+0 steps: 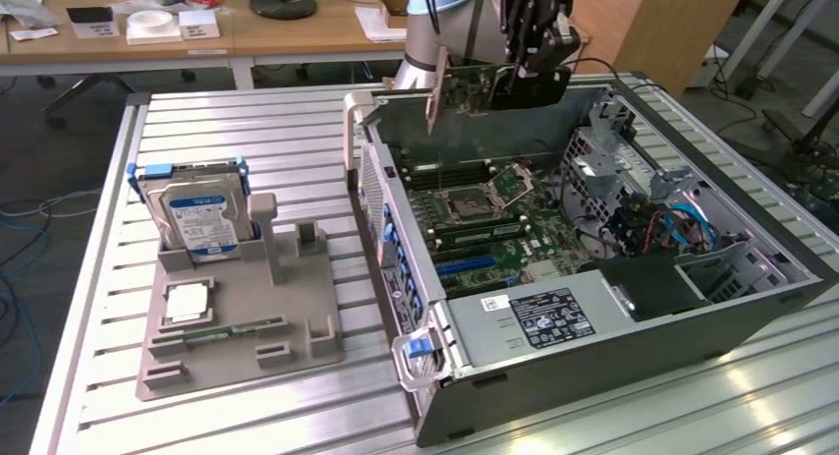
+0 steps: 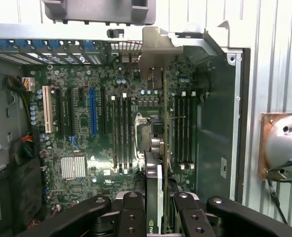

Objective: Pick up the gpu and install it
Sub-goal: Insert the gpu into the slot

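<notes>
The gpu point(image 1: 467, 87) is a green card with a silvery bracket at one end. It hangs in the air over the far end of the open computer case point(image 1: 773, 278), with my gripper point(image 1: 509, 89) shut on it. The wrist view looks down the gpu point(image 2: 159, 177) edge-on, with its bracket point(image 2: 155, 49) farthest from the camera. My gripper point(image 2: 158, 205) clamps it, one black finger point(image 2: 132, 210) pressed on either side. Beneath the card lies the motherboard point(image 2: 86, 148) with its blue slot point(image 2: 92, 111) and black slots. The card is well above the motherboard point(image 1: 492, 214) and touches nothing.
A grey fixture point(image 1: 250, 317) on the slatted metal table holds a silver hard drive point(image 1: 199, 219), a processor point(image 1: 184, 300) and a RAM stick point(image 1: 236, 329). The case's drive cage and cables point(image 1: 655, 219) fill its side at the exterior view's right. A wooden desk point(image 1: 302, 28) stands behind.
</notes>
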Motion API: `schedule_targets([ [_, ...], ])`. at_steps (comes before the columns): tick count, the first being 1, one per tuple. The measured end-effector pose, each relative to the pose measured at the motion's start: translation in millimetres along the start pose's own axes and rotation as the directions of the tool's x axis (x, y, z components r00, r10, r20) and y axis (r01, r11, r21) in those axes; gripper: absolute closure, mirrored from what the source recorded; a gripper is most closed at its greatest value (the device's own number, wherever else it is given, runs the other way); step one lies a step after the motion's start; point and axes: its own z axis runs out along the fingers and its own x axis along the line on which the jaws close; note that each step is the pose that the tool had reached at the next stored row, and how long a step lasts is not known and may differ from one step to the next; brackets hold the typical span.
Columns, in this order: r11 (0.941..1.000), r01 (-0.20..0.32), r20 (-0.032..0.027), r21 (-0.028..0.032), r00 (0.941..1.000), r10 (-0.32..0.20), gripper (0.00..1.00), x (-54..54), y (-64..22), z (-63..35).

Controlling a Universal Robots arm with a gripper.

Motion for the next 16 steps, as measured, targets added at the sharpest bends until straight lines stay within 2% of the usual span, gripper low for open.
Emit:
schedule_targets([
  [3, 1.0000, 0.000, -0.0019, -0.0001, 1.0000, 0.000, 0.73, 0.7, 0.3, 5.2],
  [11, 1.0000, 0.000, -0.0015, -0.0001, 1.0000, 0.000, 0.73, 15.7, 0.2, 10.6],
  [16, 1.0000, 0.000, -0.0006, -0.0001, 1.0000, 0.000, 0.73, 18.5, 0.5, 17.1],
])
